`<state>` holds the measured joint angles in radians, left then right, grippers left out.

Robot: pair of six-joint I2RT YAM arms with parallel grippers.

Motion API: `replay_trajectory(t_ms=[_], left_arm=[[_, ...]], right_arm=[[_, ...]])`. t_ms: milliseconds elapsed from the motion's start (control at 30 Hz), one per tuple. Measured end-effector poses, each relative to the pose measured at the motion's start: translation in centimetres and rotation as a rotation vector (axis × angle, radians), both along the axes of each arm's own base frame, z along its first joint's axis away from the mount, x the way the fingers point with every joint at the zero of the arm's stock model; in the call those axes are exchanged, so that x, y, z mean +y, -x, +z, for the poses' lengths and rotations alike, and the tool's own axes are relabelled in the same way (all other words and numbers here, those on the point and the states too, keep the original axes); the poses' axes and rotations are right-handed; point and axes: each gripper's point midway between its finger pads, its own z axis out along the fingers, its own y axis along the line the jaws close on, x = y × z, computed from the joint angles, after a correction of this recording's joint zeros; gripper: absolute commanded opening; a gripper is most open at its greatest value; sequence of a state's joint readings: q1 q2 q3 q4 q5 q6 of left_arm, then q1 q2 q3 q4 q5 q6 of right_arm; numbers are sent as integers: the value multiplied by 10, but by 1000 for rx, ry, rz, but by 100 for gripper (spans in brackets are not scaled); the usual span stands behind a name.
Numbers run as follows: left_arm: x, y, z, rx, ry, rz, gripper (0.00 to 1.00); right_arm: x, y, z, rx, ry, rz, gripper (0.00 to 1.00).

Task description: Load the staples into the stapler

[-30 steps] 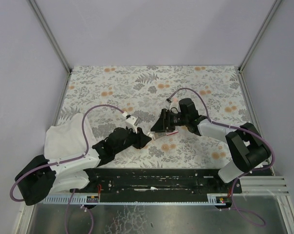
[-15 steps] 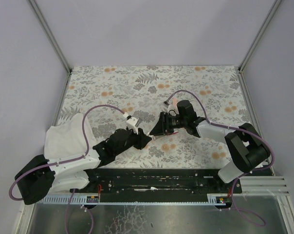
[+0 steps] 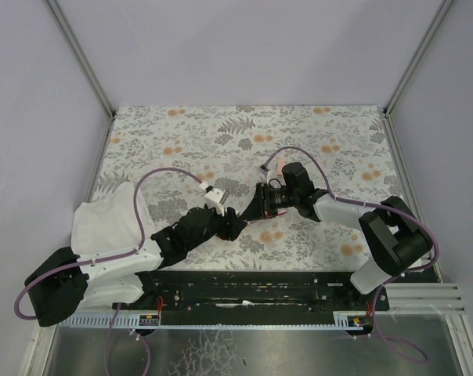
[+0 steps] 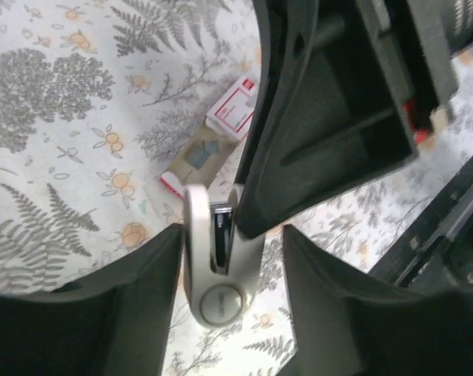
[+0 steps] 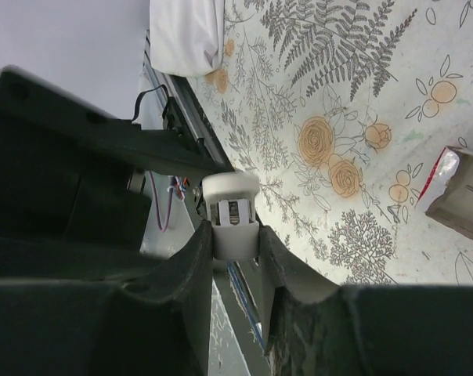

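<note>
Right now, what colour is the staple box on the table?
The staple box is white with red markings; clearest in the left wrist view.

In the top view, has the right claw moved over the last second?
Yes. The right claw has shifted slightly toward the black rail at the near edge, and a little to the left.

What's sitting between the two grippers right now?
The stapler, held by the right gripper alone; each wrist view shows it between that gripper's own fingers.
</note>
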<state>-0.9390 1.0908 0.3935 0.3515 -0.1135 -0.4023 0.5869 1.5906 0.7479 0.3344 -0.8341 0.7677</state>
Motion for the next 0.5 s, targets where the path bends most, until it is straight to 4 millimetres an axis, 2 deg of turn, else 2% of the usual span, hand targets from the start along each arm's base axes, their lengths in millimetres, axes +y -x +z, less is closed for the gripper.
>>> replay_trajectory(t_ms=[67, 133, 233, 367, 433, 500], left_arm=[[0, -1, 2, -1, 0, 8, 81], [0, -1, 10, -8, 24, 13, 84], [5, -1, 44, -58, 115, 39, 84], [20, -2, 98, -94, 241, 116, 67], [25, -2, 113, -71, 270, 150, 60], [28, -3, 126, -30, 285, 182, 57]], right_arm=[[0, 0, 0, -5, 0, 3, 0], [1, 1, 0, -20, 1, 12, 0], [1, 1, 0, -63, 3, 26, 0], [-1, -3, 8, -172, 1, 37, 0], [-2, -6, 15, -239, -4, 40, 0], [-5, -10, 24, -320, -7, 37, 0]])
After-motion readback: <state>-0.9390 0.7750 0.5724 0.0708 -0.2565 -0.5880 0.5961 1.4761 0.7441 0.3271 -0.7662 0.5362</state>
